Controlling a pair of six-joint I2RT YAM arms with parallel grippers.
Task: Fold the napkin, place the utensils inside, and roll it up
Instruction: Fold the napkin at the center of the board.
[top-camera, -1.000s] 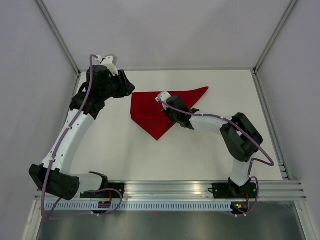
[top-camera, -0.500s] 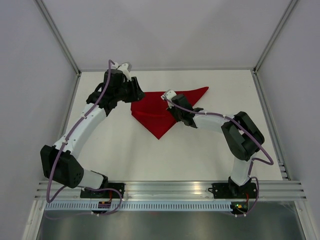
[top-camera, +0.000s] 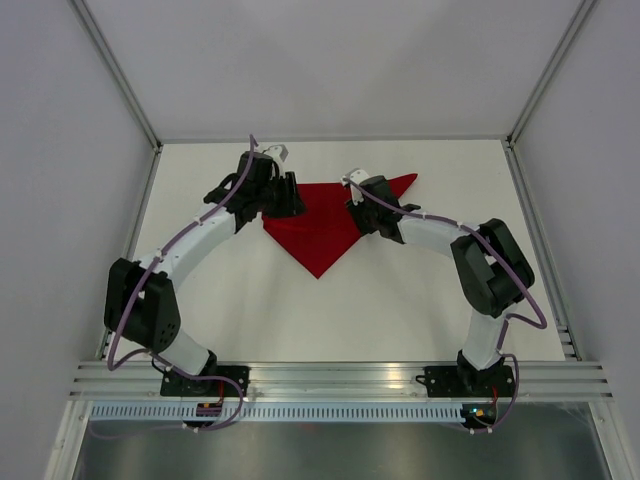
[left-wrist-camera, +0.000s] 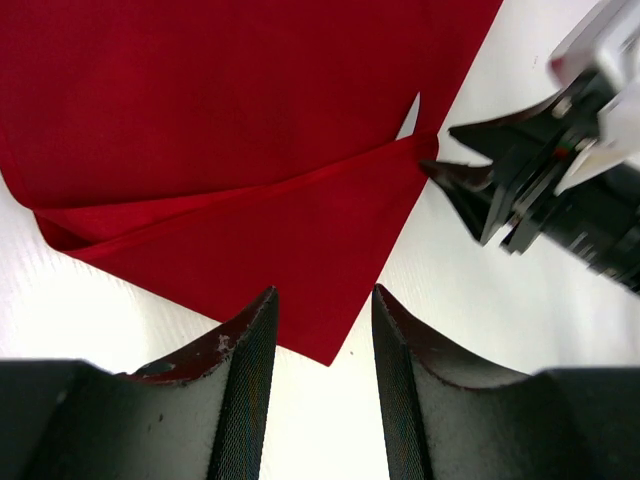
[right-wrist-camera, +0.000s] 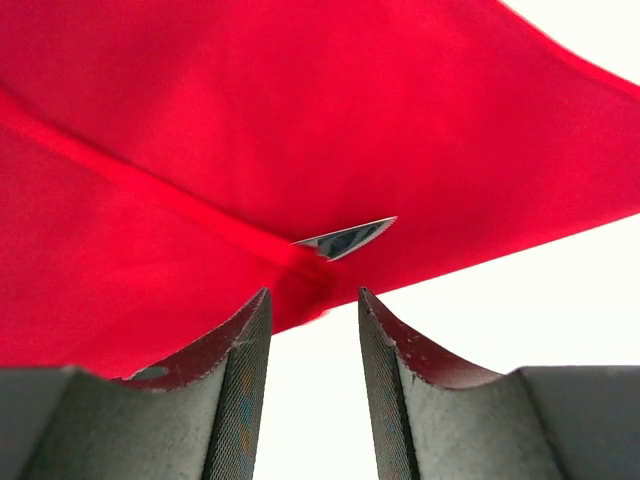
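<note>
Looks down on a bright red napkin (top-camera: 315, 225) lying folded into a rough triangle toward the back middle of a white surface (top-camera: 420, 290), long edge to the rear, point toward the arms. Flanks it with both arms bent inward. Hangs the left claw (left-wrist-camera: 322, 300) over the napkin's left edge, jaws partly apart, gripping nothing. Sets the right claw (right-wrist-camera: 312, 295) at the right side, likewise parted and empty, tips just beside the end of a crease where one layer overlaps another. Probably lines both up to pinch opposite edges for the next fold. Reveals a thin shiny sliver (right-wrist-camera: 347, 238) at that crease, too small to identify. Shows no loose utensils from overhead. Leaves only cloth between the claws, near enough to risk a bump.
</note>
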